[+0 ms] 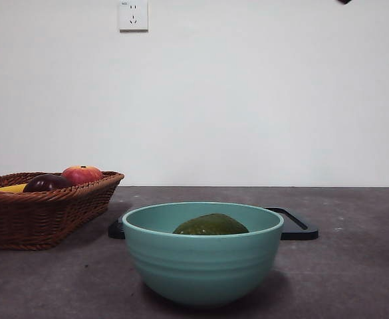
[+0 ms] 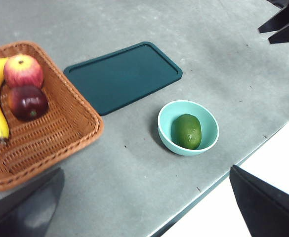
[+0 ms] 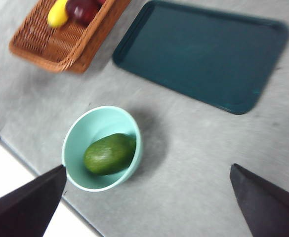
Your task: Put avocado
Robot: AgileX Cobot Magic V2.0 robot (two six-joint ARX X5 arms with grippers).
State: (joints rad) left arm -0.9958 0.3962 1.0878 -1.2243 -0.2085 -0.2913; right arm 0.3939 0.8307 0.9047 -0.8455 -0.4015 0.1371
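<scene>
The avocado (image 2: 186,131), dull green and smooth, lies inside the glossy teal bowl (image 2: 167,114) near the desk's front edge, so a careless nudge could tip it off; both the left gripper (image 2: 144,207) and right gripper (image 3: 146,202) hang high, jaws spread wide, empty

backdrop: plain white wall (image 1: 260,93), unmarked except for a white socket plate (image 1: 133,14) mounted high up, left of centre in the front view. the bench (image 1: 354,266) has a mottled grey, stone-like top with faint pale specks and scuffs, and it meets the wall in a straight level line. lighting is even and diffuse, with only soft shadows on the grey surface; past the bench's near edge the wrist views show a pale, bright floor (image 2: 218,217), featureless.
</scene>
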